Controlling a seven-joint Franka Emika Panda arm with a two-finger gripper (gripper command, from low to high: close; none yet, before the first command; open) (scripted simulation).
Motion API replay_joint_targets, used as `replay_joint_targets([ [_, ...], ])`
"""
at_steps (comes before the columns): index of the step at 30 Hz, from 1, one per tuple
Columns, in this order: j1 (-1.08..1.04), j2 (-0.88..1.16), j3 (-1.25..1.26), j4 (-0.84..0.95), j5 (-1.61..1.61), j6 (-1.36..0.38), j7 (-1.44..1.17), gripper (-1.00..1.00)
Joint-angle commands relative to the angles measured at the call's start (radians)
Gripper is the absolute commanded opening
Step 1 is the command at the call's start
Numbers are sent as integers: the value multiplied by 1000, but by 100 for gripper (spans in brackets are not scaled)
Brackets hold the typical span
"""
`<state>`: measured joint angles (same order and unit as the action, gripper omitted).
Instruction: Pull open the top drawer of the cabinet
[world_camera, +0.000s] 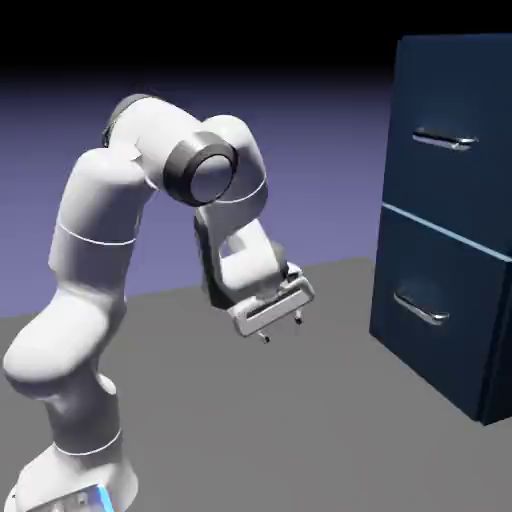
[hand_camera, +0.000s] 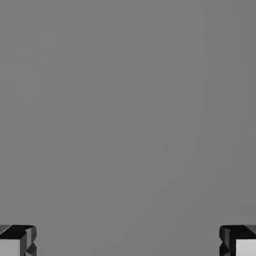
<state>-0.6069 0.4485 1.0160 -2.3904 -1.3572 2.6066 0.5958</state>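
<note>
The dark navy cabinet (world_camera: 450, 220) stands at the exterior view's right. Its top drawer (world_camera: 450, 130) is closed flush, with a slim silver bar handle (world_camera: 443, 139). Beneath it sits the lower drawer (world_camera: 440, 310), marked by a pale line along its top edge. My gripper (world_camera: 281, 330) hangs over the table well to the left of the cabinet, pointing down, open and holding nothing. The hand view shows only grey table, with the two fingertips (hand_camera: 17, 245) far apart at the bottom corners; the cabinet is out of that view.
The grey table (world_camera: 300, 430) stretches between my arm's base at the lower left and the cabinet. The lower drawer's handle (world_camera: 420, 308) juts out a little toward me.
</note>
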Motion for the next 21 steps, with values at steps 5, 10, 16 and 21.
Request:
replay_joint_targets([
  [5, -99, 163, 163, 67, -218, -69, -23, 0],
  [10, -198, 326, 326, 134, -435, -138, -47, 0],
  [16, -317, 522, 521, 215, -696, -221, -74, 0],
  [21, -417, 685, 684, 282, -913, -290, -98, 0],
])
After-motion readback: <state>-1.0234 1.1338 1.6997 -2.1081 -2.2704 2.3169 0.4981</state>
